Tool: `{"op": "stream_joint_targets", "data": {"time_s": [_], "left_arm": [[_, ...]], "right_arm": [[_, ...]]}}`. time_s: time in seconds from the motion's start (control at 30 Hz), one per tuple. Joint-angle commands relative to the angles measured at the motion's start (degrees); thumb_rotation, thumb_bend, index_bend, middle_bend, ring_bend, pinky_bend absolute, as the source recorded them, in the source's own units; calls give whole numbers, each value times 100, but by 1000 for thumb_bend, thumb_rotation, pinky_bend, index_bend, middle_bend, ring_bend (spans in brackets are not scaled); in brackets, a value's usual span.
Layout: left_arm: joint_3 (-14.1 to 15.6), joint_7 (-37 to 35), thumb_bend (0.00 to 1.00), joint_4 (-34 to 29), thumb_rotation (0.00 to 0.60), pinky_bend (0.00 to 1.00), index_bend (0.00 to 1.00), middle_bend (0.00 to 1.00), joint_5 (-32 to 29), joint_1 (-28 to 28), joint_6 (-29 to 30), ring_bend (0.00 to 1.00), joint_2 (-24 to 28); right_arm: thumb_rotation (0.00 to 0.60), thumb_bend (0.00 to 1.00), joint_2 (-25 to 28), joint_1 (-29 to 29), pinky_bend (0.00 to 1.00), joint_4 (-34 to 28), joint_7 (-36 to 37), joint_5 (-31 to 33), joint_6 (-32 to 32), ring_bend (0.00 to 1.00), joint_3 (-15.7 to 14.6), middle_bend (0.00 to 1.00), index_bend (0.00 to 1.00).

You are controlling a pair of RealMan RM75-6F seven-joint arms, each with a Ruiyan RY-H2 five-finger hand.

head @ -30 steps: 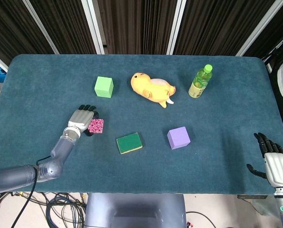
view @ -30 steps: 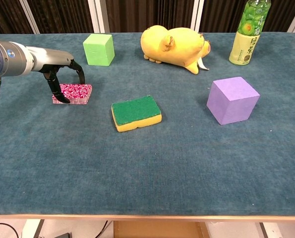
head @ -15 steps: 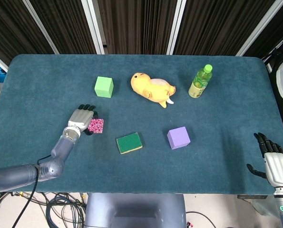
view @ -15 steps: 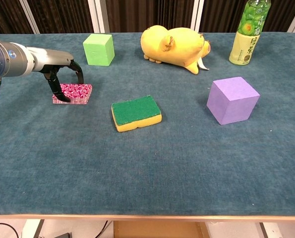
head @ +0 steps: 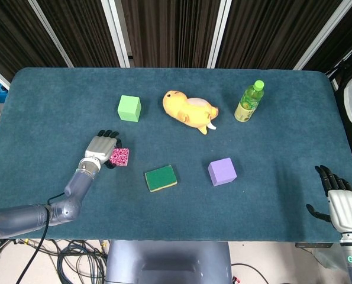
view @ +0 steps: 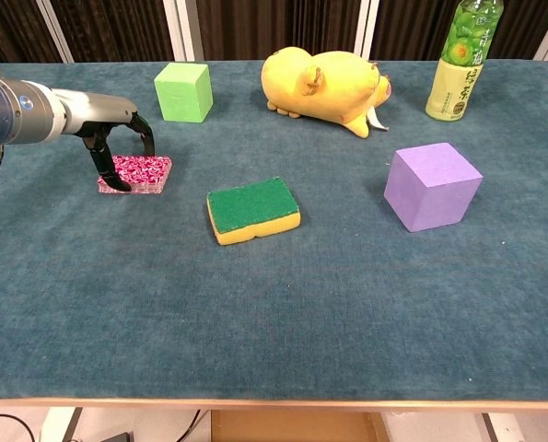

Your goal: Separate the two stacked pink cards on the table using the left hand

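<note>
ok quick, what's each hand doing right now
Left hand: fingers arched over the stacked pink patterned cards, fingertips at their edges; a grip cannot be told.
Right hand: open, holding nothing.

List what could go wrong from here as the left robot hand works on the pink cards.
1. The left robot hand arches over the pink cards with fingertips at their edges; a squeeze would likely lift or drag both cards together rather than part them.
2. The cards lie on soft blue cloth, so an edge may be hard to get under, and the fingers could slip off.
3. A sideways push could slide the stack toward the green sponge.
</note>
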Motion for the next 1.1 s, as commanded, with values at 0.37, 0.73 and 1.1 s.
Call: {"op": "stream_joint_targets", "data": {"time_s": [0.37, 0.73, 1.1], "left_arm": [[31, 112, 262, -309, 600, 0, 439, 149, -129, -82, 145, 0, 214], [64, 117, 262, -342, 600, 0, 444, 149, -165, -117, 147, 0, 251], [49, 48, 261, -380, 600, 0, 457, 153, -79, -88, 211, 0, 258]], "right_arm": [[600, 201, 0, 13, 216, -19, -9, -3, -30, 152, -14, 83, 33], [600, 200, 6, 15, 216, -34, -21, 13, -40, 152, -14, 83, 34], [600, 201, 12, 10, 216, -32, -1, 0, -19, 152, -14, 83, 33]]}}
